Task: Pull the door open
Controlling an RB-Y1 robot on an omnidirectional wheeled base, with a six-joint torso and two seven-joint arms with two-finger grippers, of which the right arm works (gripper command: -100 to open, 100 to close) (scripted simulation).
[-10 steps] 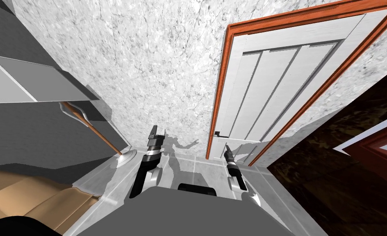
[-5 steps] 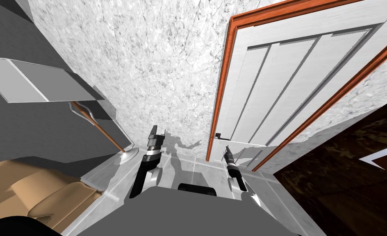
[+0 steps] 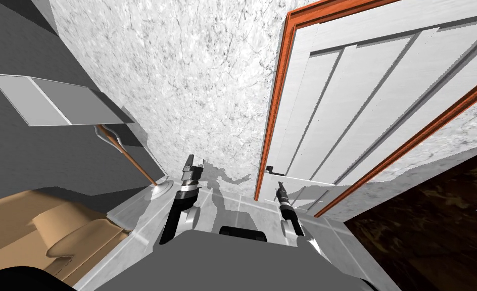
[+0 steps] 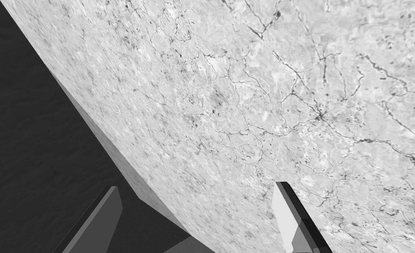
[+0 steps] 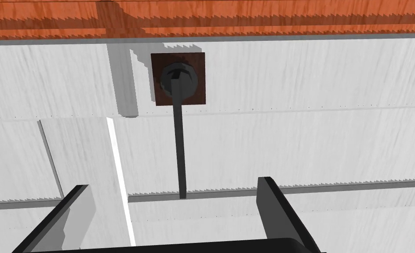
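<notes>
White panelled door [image 3: 364, 101] sits in an orange-brown frame [image 3: 276, 101], ahead and to my right, set in a marbled white wall [image 3: 182, 76]; its dark lever handle [image 5: 180, 145] hangs from a dark square plate [image 5: 178, 79] near the frame-side edge. Right gripper [image 5: 173, 183] points at the door just short of it, fingers spread wide, the lever's free end in line with the gap and touching neither finger. Left gripper [image 3: 194, 161] is raised toward the bare wall beside the frame, fingers likewise apart, holding nothing.
</notes>
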